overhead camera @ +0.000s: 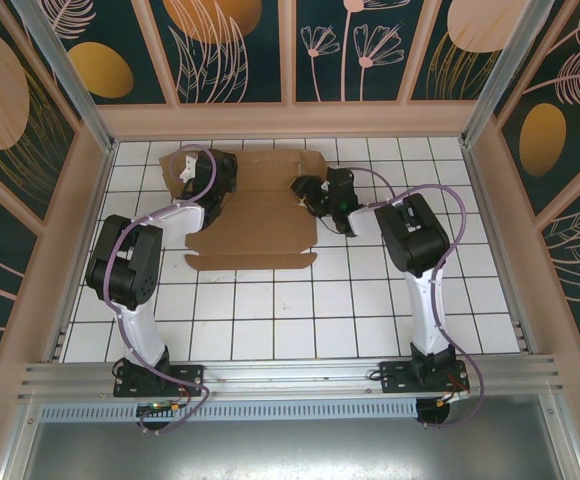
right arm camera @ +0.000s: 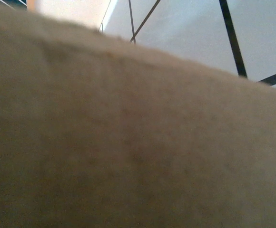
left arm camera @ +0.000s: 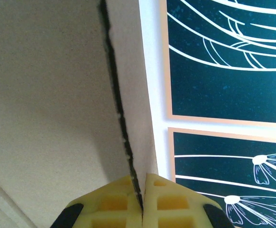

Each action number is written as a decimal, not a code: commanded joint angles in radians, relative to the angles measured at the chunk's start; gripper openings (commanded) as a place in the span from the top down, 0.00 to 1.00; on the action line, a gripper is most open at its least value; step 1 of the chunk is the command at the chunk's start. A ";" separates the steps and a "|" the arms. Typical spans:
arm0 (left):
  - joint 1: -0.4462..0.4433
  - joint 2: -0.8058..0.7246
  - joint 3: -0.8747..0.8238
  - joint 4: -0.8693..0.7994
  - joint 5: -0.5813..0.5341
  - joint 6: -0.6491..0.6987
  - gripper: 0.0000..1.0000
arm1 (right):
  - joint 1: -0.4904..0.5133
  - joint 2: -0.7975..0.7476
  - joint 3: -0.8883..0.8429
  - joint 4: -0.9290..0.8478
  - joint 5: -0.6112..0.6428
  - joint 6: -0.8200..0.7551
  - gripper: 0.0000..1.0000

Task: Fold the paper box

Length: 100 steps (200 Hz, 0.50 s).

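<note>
The whole cell is seen from high above and behind the arm bases, looking steeply down and forward across the tiled table [overhead camera: 270,320] to the patterned walls [overhead camera: 235,50] — a distant, wide view. From the left wrist, the scene is viewed along the left gripper [left arm camera: 142,202], whose yellow fingertips [left arm camera: 114,204] sit at the bottom edge. There the paper box [left arm camera: 47,95] is taken in at very close range, edge-on, with a wall panel beyond. From the right wrist, the cardboard is met so closely that it is blurred — tiles are glimpsed above it. The box is shared by all three views.
</note>
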 commanded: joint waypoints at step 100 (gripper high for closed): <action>0.014 0.049 -0.073 -0.196 0.012 0.002 1.00 | 0.002 -0.031 0.018 -0.108 -0.007 -0.074 0.46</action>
